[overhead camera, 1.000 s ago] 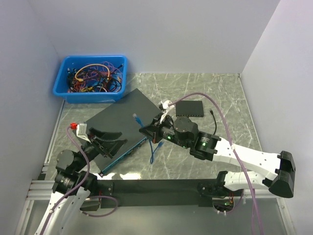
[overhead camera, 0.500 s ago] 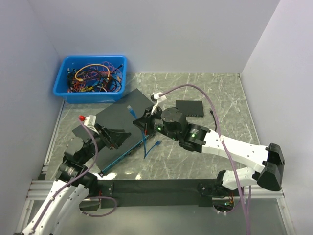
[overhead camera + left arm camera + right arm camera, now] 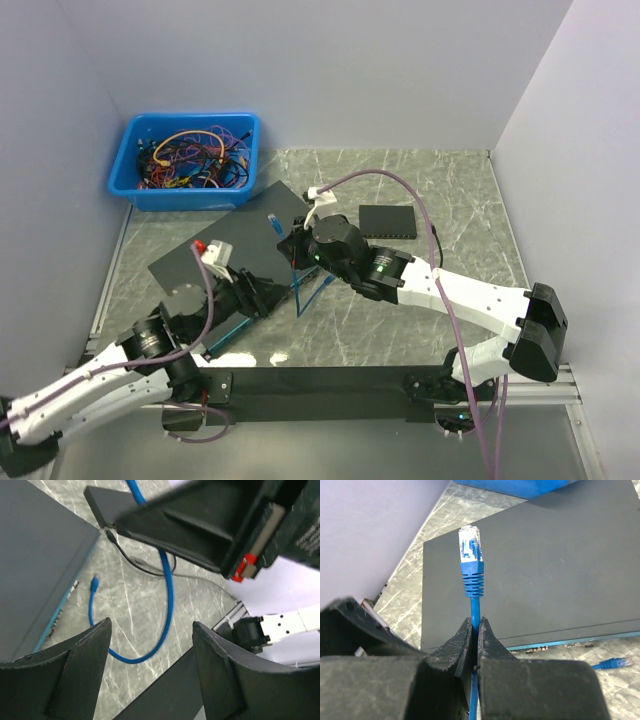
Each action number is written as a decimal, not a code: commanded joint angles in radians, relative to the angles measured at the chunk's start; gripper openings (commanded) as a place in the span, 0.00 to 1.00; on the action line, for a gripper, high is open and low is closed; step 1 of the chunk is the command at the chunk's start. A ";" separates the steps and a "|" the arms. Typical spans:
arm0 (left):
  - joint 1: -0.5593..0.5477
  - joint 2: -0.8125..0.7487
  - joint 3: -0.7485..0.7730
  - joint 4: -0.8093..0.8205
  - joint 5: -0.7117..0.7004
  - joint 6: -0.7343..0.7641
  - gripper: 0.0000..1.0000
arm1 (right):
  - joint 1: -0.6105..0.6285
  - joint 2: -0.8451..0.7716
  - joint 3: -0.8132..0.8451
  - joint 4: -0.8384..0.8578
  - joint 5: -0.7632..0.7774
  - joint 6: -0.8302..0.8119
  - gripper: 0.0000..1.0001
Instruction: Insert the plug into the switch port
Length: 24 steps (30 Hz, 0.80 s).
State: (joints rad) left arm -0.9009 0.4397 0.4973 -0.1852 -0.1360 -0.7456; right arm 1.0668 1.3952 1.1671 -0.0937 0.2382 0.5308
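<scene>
well, behind the big switch point(image 3: 240, 250) and to its left stands a blue bin point(image 3: 185, 160) full of mixed cables. the left gripper point(image 3: 262, 296) is at the near edge of the big switch, close to the side with the ports. its claw is spread: in the left wrist view the two fingers point(image 3: 55, 680) stand apart with the blue cable showing between them, and the marble table point(image 3: 135, 615) below. the big switch itself is a flat dark box that lies slanted on the table, with a light blue strip along the port side. over its right part is the plug point(image 3: 470, 542), clear with a blue boot. it sticks straight out from the right gripper point(image 3: 475, 630) and touches nothing. this gripper is at the right edge of the big switch, and its claw is pressed together on the blue cable point(image 3: 474, 610) just under the boot. the rest of the cable goes down to the table in front of the port side of the big switch, and its other plug point(image 3: 616, 663) lies there. to the right of the big switch, well apart, lies a small black switch point(image 3: 388, 221).
</scene>
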 commanded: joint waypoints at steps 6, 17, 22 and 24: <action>-0.260 0.172 0.052 0.081 -0.361 -0.001 0.68 | -0.004 -0.019 0.025 0.018 0.003 0.031 0.00; -0.328 0.295 0.099 0.148 -0.487 0.003 0.47 | -0.005 -0.088 -0.082 0.078 -0.079 0.092 0.00; -0.329 0.303 0.081 0.205 -0.470 0.025 0.23 | -0.004 -0.120 -0.130 0.121 -0.105 0.138 0.00; -0.328 0.294 0.066 0.214 -0.473 0.022 0.11 | -0.004 -0.134 -0.145 0.132 -0.117 0.150 0.00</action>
State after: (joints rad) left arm -1.2331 0.7437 0.5529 -0.0471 -0.5674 -0.7429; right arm 1.0660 1.3220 1.0382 -0.0177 0.1604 0.6407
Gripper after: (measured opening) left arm 0.146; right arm 0.052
